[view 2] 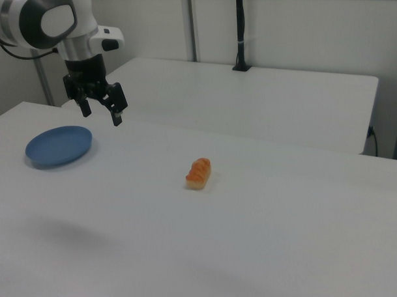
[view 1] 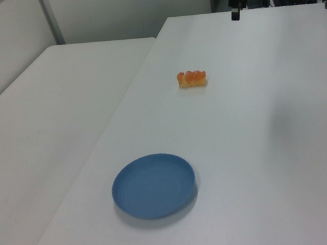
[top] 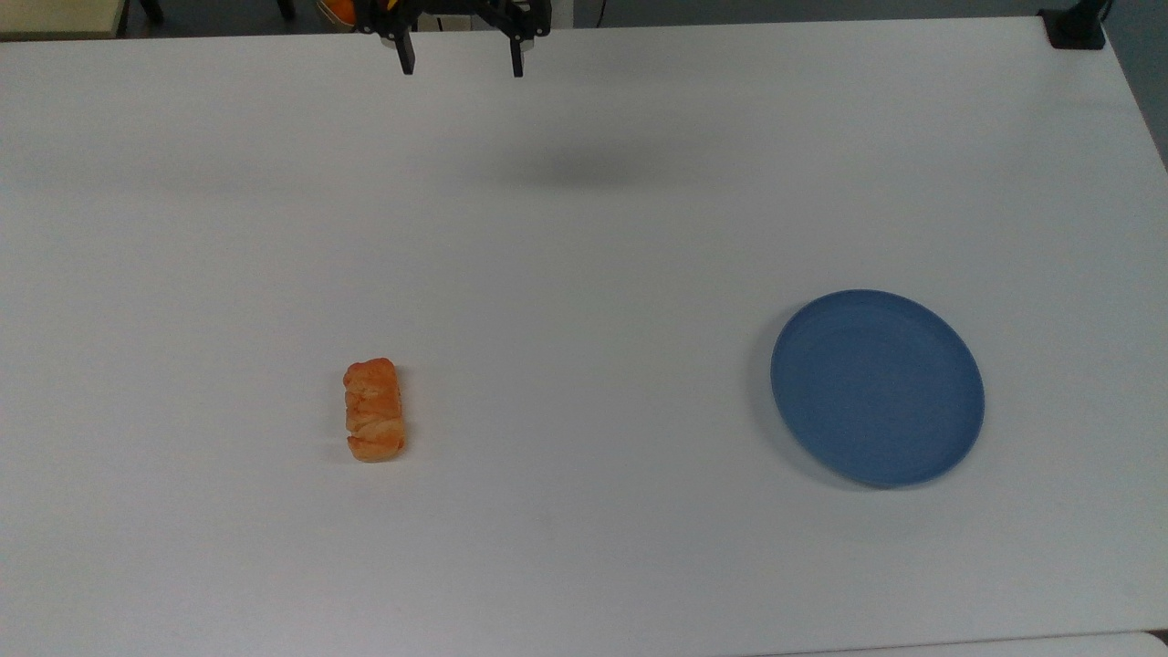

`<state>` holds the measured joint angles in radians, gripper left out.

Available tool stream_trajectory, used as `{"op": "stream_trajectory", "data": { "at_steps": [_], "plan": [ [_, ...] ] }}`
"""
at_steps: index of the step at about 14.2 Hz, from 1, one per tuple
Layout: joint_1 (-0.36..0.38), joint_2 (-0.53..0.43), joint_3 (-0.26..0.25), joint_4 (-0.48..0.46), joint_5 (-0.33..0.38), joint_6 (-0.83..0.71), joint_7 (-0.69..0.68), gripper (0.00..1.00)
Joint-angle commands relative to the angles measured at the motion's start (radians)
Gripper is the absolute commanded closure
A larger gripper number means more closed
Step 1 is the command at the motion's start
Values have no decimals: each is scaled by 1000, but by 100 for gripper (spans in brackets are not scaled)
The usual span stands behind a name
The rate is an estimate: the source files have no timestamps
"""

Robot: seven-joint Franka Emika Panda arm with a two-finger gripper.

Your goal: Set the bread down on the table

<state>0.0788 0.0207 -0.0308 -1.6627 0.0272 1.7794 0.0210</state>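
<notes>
The bread lies flat on the table, well apart from the blue plate (which holds nothing) and to the top view's left of it. The gripper hangs above the table's far edge in the top view, well apart from the bread, its two fingers spread wide and gripping nothing.

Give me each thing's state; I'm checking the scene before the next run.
bread: lying on the table, untouched, apart from the plate.
plate: empty, right side up.
gripper: open, holding nothing, raised above the table.
</notes>
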Motion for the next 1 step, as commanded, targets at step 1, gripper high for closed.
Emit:
{"op": "stream_trajectory", "data": {
  "at_steps": [1],
  "plan": [
    [7,-4,-5,8,11,-6,-12,0]
  ]
}}
